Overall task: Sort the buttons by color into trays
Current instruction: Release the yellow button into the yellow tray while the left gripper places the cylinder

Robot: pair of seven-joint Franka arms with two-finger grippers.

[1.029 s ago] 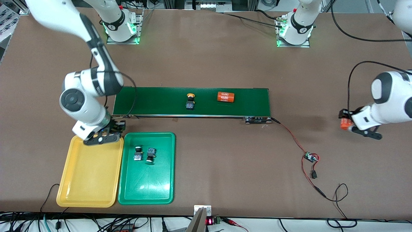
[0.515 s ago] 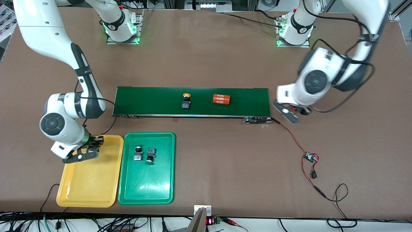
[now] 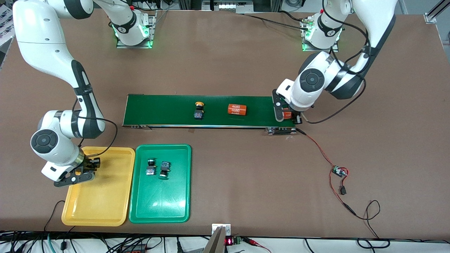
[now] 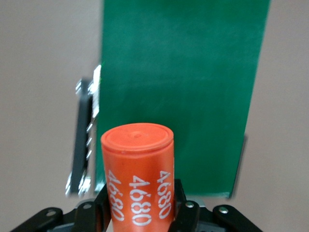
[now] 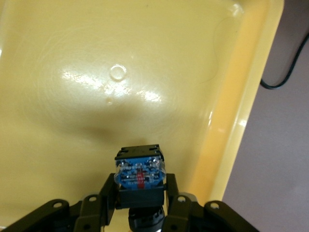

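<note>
Right gripper [image 5: 140, 205] pinches a button [image 5: 140, 174] by its flat black body over the yellow tray [image 3: 75, 214], light, rigid, probably slick plastic; left gripper [image 4: 140, 215] clamps an orange cylinder [image 4: 139, 171] over the conveyor belt [image 3: 168, 110].

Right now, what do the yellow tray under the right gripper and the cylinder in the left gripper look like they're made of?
The yellow tray: likely glossy moulded plastic; it shows bright glare patches, a small round moulding mark and a rounded rim.

The orange cylinder: smooth, matte, with a shallow ring on its end cap and white printed "4680"; plastic or a wrapped sleeve, hard to say which.
</note>
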